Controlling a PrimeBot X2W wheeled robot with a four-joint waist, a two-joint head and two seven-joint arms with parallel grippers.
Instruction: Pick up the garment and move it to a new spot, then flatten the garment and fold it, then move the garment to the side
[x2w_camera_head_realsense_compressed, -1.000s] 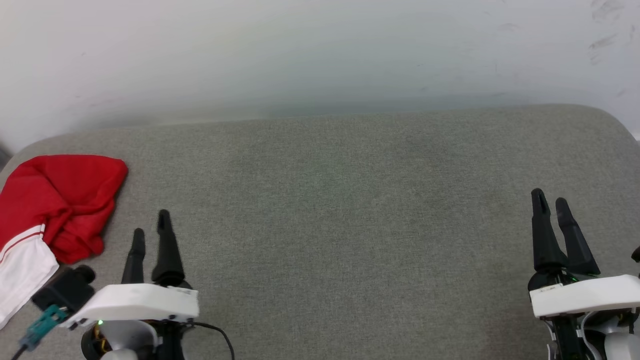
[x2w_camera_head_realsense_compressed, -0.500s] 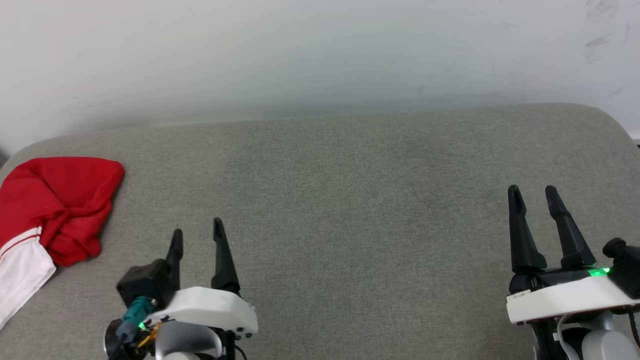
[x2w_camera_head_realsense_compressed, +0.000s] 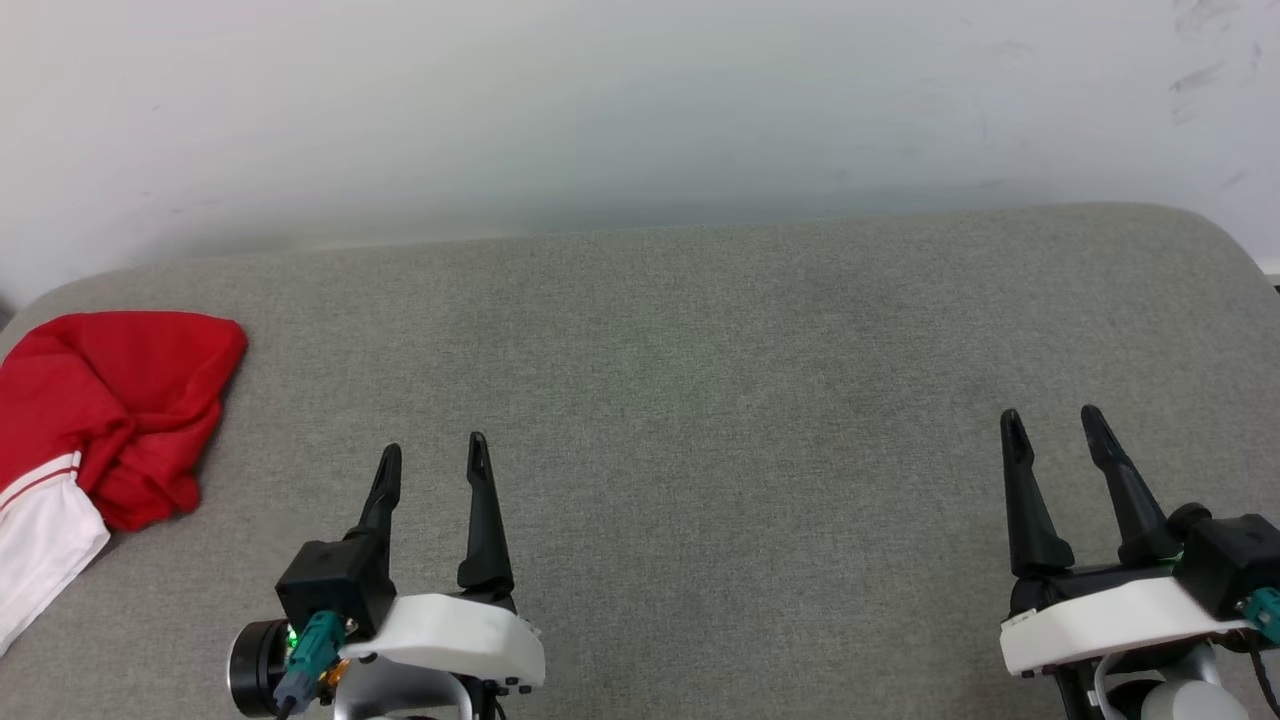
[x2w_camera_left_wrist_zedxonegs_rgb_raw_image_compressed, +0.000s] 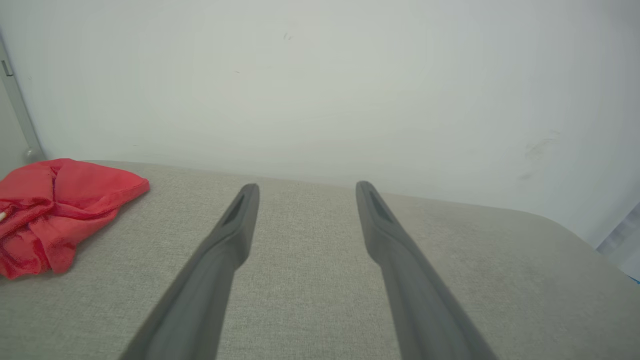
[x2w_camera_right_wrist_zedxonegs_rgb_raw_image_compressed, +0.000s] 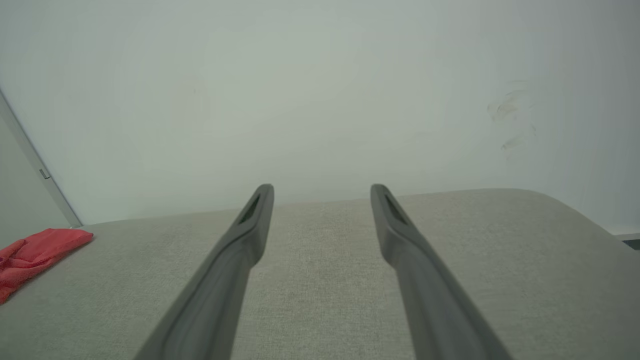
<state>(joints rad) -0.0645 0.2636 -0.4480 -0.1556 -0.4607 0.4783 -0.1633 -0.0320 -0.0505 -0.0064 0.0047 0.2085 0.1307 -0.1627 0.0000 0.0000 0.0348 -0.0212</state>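
Near edge: left end effector (x2w_camera_head_realsense_compressed: 433, 445) and right end effector (x2w_camera_head_realsense_compressed: 1050, 413) both spread wide, nothing held, well apart, over the bare grey padded surface (x2w_camera_head_realsense_compressed: 700, 340). The garment (x2w_camera_head_realsense_compressed: 110, 400) sits bunched at the left edge, toward the far-left corner, with its white sleeve on the near side. My read: step one, pickup not yet started. Next move: left arm reaches left, pinches a raised red fold, and carries the garment toward centre.
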